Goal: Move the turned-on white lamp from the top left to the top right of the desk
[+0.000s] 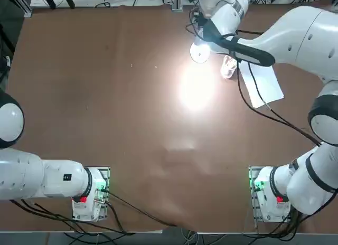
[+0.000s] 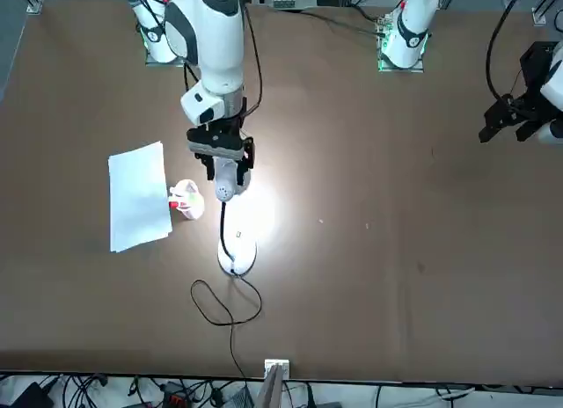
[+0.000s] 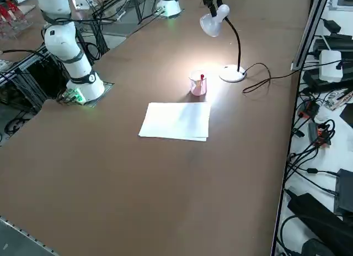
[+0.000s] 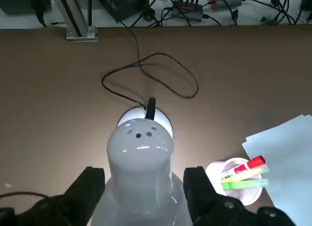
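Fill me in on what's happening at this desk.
The right gripper is at the lit lamp's head, its fingers open on either side, with no grip visible. The lamp's base stands on the desk, near the cup of markers and the white paper.

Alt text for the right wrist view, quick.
The right tool, open, straddles the head of the white lamp; its dark cord loops across the brown desk. Beside it, a cup of markers stands next to white paper.
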Robot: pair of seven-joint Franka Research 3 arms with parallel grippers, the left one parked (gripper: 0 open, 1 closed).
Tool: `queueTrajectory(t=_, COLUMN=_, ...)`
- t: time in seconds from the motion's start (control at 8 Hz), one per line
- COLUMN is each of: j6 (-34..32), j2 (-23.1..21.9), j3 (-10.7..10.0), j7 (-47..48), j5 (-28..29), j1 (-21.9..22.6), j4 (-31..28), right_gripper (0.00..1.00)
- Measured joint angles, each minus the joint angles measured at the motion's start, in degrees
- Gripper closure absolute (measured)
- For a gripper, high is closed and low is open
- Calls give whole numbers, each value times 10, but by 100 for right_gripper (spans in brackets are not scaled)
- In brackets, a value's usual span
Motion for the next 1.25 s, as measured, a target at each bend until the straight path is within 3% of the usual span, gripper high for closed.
queueTrajectory(t=0.5, j6=20, j2=15, j3=-5, j7=6, j5=-12, j1=-4, j4=1, right_gripper=7)
queueTrajectory(t=0.62, j6=24, j2=17, j3=-4, j7=12, j5=-12, j1=-6, j4=3, right_gripper=22)
queueTrajectory(t=0.75, j6=25, j2=17, j3=-4, j7=21, j5=-12, j1=-6, j4=5, right_gripper=27)
queueTrajectory(t=1.25, j6=26, j2=19, j3=-6, j7=33, j5=-2, j1=-24, j4=41, right_gripper=27)
